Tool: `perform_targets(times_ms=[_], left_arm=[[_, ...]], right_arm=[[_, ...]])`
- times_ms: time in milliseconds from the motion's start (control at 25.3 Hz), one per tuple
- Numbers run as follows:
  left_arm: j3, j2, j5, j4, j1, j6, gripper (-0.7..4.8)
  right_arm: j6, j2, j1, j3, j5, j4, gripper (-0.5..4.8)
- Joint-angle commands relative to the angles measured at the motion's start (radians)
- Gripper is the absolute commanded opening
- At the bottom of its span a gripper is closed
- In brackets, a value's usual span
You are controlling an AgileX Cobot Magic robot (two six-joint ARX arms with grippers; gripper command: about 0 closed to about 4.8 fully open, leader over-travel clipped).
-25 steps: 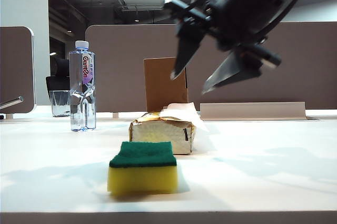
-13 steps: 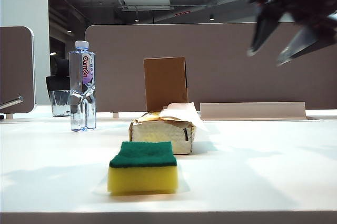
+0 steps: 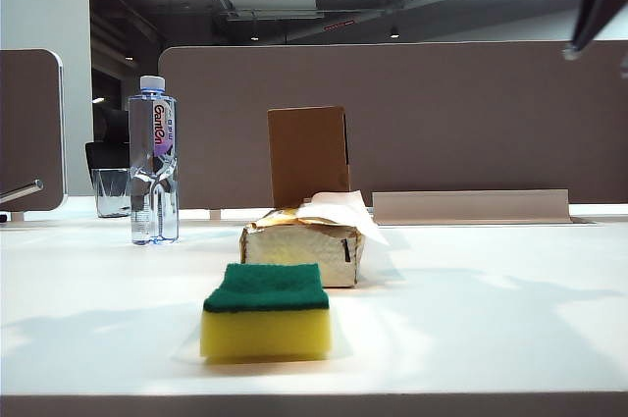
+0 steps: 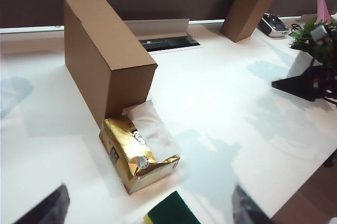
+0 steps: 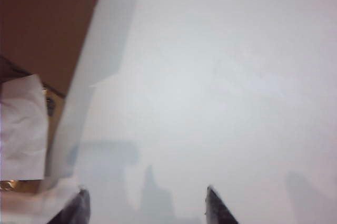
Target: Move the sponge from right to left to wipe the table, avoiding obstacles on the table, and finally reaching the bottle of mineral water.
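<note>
At the near edge of the white surface (image 3: 510, 319) we see the sponge (image 3: 266, 311) lying flat, green scouring face up, with nothing touching it. Just behind it sits the gold tissue pack (image 3: 302, 245) with white tissue sticking out, and behind that the upright brown cardboard box (image 3: 308, 155). The bottle of mineral water (image 3: 153, 160) stands far to the left, well apart from the sponge, with a glass tumbler (image 3: 111, 191) behind it.

The right gripper (image 5: 145, 205) is high at the upper right edge of the exterior view, its fingers (image 5: 217, 208) spread with bare surface between them, grasping nothing. The left gripper (image 4: 147, 211) is held high and well back from the sponge and tissue pack, fingers (image 4: 45, 208) released wide and empty.

We judge the risk to lie in the tight spacing. The sponge rests so near the tissue pack that a descending finger could catch the pack or its loose tissue and drag it along. Once gripped, a leftward wipe that drifts toward the far side could push the pack into the box. At the end, too much travel could topple the light bottle.
</note>
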Motion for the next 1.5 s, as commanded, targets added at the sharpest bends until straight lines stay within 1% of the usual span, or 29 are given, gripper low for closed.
perform_targets(times_ms=[39,118,276,434,553,632,750,947,1066,1105,1145,1184,1263,1342,1500], left_arm=[[0.006,-0.002,0.011,0.009,0.0,0.0,3.99],[0.006,-0.003,0.011,0.009,0.0,0.0,3.99],[0.006,-0.002,0.011,0.008,0.0,0.0,3.99],[0.006,-0.002,0.011,0.006,0.0,0.0,3.99],[0.006,-0.002,0.011,0.003,0.0,0.0,3.99],[0.006,-0.002,0.011,0.002,0.0,0.0,3.99],[0.006,-0.002,0.011,0.001,0.0,0.0,3.99],[0.006,-0.003,0.012,-0.021,0.0,0.0,3.99],[0.006,-0.002,0.014,-0.046,0.0,0.0,3.99],[0.006,-0.002,0.015,-0.059,0.0,-0.003,3.99],[0.006,-0.003,0.029,-0.081,0.0,-0.025,3.99],[0.006,-0.003,0.062,-0.135,-0.001,-0.049,3.99],[0.006,-0.002,0.079,-0.212,-0.001,-0.048,3.99],[0.006,-0.002,0.077,-0.347,-0.001,-0.04,4.0],[0.006,-0.003,0.077,-0.441,-0.016,-0.04,4.04]], right_arm=[[-0.011,-0.043,-0.049,0.007,-0.08,-0.079,2.83],[-0.011,-0.068,-0.076,0.01,-0.12,-0.139,2.83],[-0.014,-0.122,-0.109,0.01,-0.13,-0.234,2.83],[-0.013,-0.199,-0.117,0.01,-0.141,-0.324,2.83],[-0.002,-0.241,-0.117,0.01,-0.195,-0.373,2.69],[0.0,-0.266,-0.117,0.01,-0.224,-0.407,2.69],[0.005,-0.295,-0.117,0.01,-0.233,-0.454,2.69],[0.037,-0.327,-0.113,0.01,-0.342,-0.545,2.7],[0.051,-0.333,-0.113,0.01,-0.388,-0.581,2.7],[0.052,-0.337,-0.113,0.01,-0.394,-0.594,2.7],[0.052,-0.342,-0.113,0.01,-0.394,-0.605,2.7],[0.052,-0.351,-0.113,0.01,-0.394,-0.621,2.7],[0.053,-0.362,-0.113,0.011,-0.395,-0.63,2.69],[0.055,-0.386,-0.113,0.013,-0.394,-0.66,2.69],[0.055,-0.396,-0.112,0.023,-0.394,-0.683,2.69]])
